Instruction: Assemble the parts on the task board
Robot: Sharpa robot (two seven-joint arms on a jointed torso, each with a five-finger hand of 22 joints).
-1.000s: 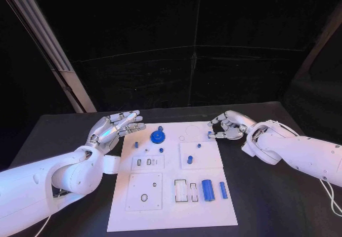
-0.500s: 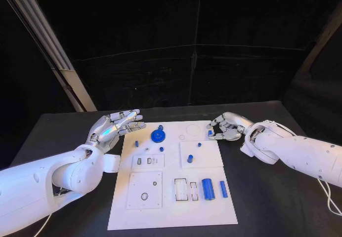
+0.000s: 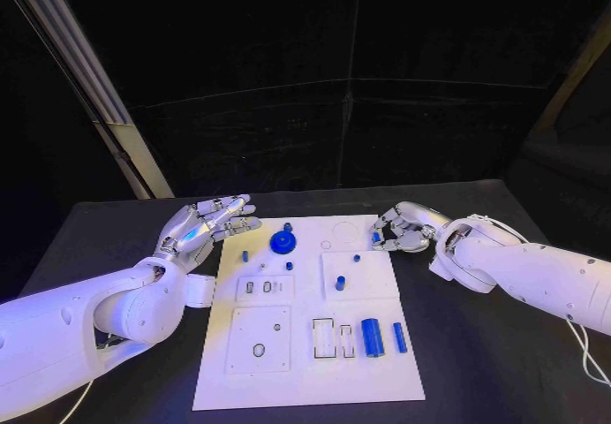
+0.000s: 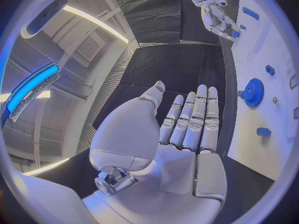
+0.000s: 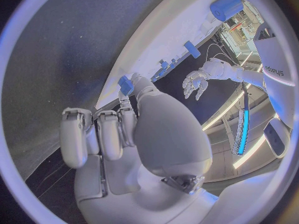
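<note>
Surface (image 3: 484, 371): we see it black, carrying the task board (image 3: 305, 389).
Left robot hand (image 3: 204, 226): fingers apart, holding nothing, beside the board's far left corner.
Right robot hand (image 3: 401, 228): we see it pinch a small blue part (image 5: 126, 85) at the board's far right edge.
Blue gear (image 3: 282, 242): on the board between both hands.

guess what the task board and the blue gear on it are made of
Task board: looks like rigid white plastic or painted sheet, matte, with cut recesses; the exact material is unclear. Blue gear: probably moulded or printed plastic, evenly coloured, toothed rim clear in the left wrist view, no metallic shine.
</note>
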